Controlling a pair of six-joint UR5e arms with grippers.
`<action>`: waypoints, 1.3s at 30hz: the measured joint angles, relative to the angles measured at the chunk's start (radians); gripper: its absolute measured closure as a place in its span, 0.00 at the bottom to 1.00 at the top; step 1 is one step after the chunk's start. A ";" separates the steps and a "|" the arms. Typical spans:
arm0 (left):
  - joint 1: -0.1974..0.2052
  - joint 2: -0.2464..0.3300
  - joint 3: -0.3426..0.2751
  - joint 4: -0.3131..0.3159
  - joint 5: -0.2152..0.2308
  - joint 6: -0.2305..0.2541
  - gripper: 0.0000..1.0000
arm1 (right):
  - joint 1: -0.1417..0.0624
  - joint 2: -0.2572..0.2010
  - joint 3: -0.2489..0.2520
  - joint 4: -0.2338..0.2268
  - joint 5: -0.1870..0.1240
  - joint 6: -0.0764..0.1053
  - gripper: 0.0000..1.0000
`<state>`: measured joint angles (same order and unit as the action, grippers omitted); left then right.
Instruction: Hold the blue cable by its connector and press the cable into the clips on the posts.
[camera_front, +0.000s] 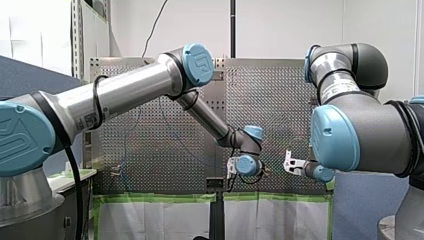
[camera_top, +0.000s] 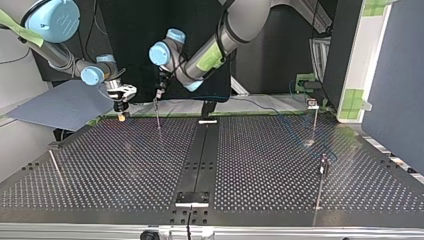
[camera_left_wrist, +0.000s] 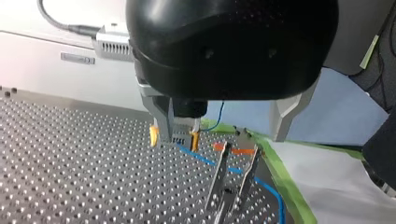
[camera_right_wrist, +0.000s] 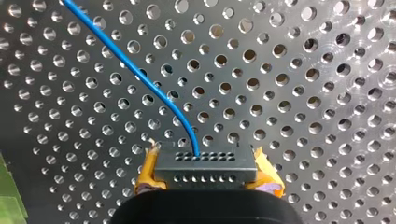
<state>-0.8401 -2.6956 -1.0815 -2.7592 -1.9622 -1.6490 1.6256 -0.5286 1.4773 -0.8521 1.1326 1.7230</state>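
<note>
Gripping one black connector (camera_right_wrist: 205, 164) between two yellow pads (camera_right_wrist: 147, 173), my right gripper (camera_right_wrist: 205, 171) was closed; one blue cable (camera_right_wrist: 140, 77) ran ahead of it. My left gripper (camera_top: 158, 95) was open.

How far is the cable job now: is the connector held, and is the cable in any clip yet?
Done: my right claw is shut on the connector, and the blue cable runs out of it. In hand: the claw holds the connector just above the table. Left: I see no cable in the clips on the posts, though they are small here, so the pressing seems not yet begun.
</note>
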 joint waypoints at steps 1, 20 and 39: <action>0.002 0.000 0.000 0.000 0.000 -0.002 0.00 | 0.000 0.000 0.000 0.002 0.001 0.000 1.00; 0.029 -0.042 0.019 -0.008 0.017 -0.021 0.00 | -0.006 0.007 0.022 0.016 0.026 0.001 1.00; 0.019 -0.052 0.037 0.063 0.000 -0.016 0.00 | -0.014 0.020 0.025 0.005 0.026 0.004 1.00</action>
<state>-0.8215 -2.7478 -1.0446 -2.6966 -1.9627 -1.6649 1.6118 -0.5087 1.5027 -0.8468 1.1581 1.7265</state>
